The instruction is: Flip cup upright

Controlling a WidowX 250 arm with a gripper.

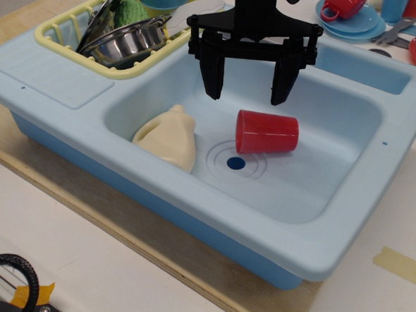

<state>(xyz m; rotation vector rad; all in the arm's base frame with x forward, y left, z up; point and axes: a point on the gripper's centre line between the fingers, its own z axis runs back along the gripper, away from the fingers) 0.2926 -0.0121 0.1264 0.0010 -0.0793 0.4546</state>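
The cup point(266, 133) is a plain bright-red tumbler. It lies on its side on the floor of the light-blue toy sink point(318, 198), just right of the drain point(236, 163), with its rim to the left and its base to the right. My black gripper point(248, 96) hangs above the basin, just behind and above the cup. Its two fingers are spread wide apart and hold nothing. It does not touch the cup.
A cream plastic bottle point(169, 136) lies on its side at the basin's left. A yellow dish rack point(102, 40) with a steel pot point(127, 41) sits at the back left. A red handled mug point(342, 4) on a blue plate point(361, 25) stands behind the sink.
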